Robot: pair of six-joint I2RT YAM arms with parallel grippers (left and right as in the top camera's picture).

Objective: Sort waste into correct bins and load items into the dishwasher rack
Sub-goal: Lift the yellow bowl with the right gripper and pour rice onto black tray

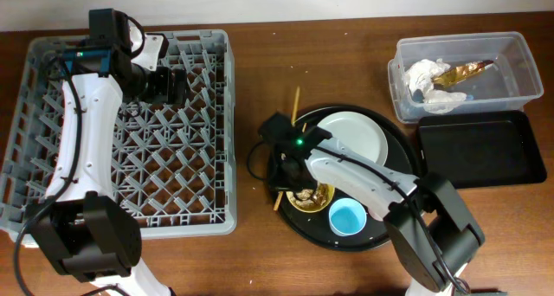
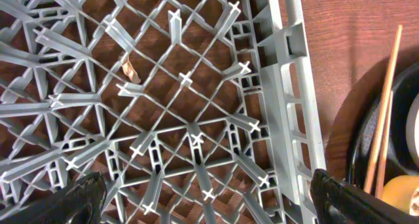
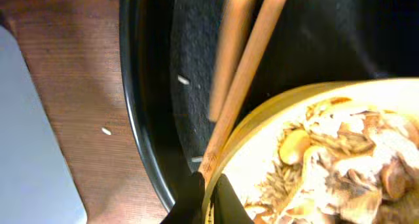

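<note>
My right gripper is shut on the rim of the small yellow bowl, which holds brownish food scraps. Two wooden chopsticks lie against the bowl's rim. The bowl sits on a round black tray with the pale plate and the blue cup. My left gripper is open and empty above the grey dishwasher rack. The pink cup is out of view.
The clear tub at the back right holds white napkins and a gold wrapper. The shallow black tray lies in front of it. A small brown scrap lies under the rack lattice.
</note>
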